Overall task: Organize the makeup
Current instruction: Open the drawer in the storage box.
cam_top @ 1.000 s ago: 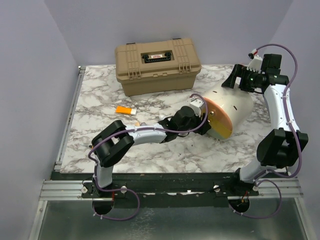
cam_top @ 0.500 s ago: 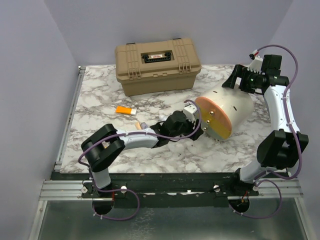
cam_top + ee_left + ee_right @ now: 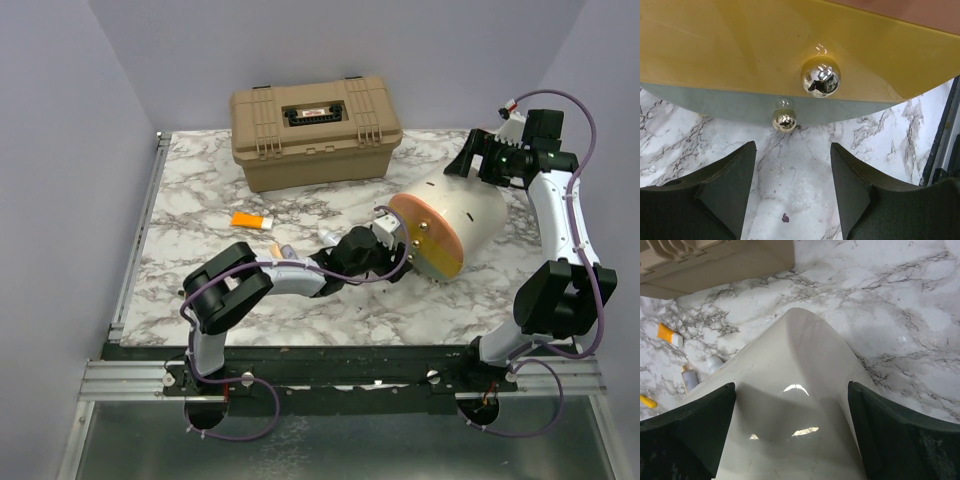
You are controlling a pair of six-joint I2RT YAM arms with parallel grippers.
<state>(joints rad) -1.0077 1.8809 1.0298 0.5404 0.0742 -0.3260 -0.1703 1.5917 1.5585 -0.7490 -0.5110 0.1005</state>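
Left hand hovers half-open and empty before the orange face of the round pouch. It should probably centre on the larger gold ball, then close squarely.

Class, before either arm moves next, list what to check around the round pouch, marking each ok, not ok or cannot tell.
1. Left gripper open and empty: ok.
2. Left gripper faces the orange end of the pouch: ok.
3. Right gripper open, straddling the pouch: ok.
4. Right gripper touching the pouch: cannot tell.
5. Tan case open: not ok, lid shut.
6. Orange tube clear of both arms: ok.
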